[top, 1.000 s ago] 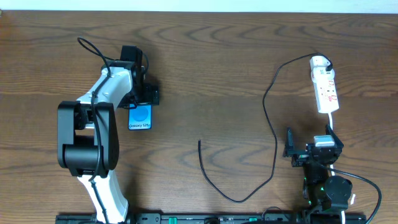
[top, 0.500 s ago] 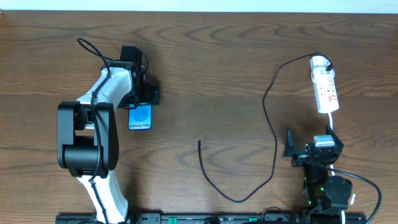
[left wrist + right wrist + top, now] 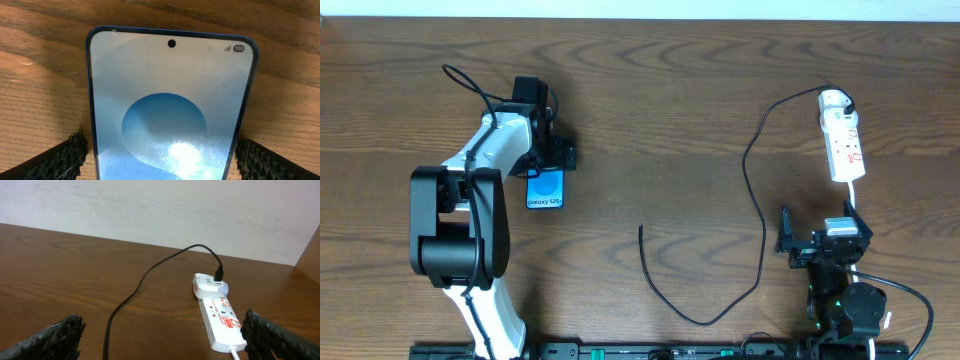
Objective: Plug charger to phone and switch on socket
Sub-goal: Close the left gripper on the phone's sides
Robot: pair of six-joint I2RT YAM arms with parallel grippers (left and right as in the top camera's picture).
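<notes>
One arm (image 3: 492,148) outstretched, jaws astride phone (image 3: 546,189).

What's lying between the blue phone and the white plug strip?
Only the long thin black charger cable, curving over the bare wooden table; the overhead view shows it.

The phone (image 3: 546,189) lay on the table (image 3: 660,110) left of centre in the overhead frame, its upper end between the fingers of the left gripper (image 3: 548,158). The socket (image 3: 844,140) lay at upper right, the right gripper (image 3: 825,228) below it. The charger (image 3: 757,215) ran from the socket's upper end down to bottom centre, its free tip near mid-frame, well apart from the phone.
</notes>
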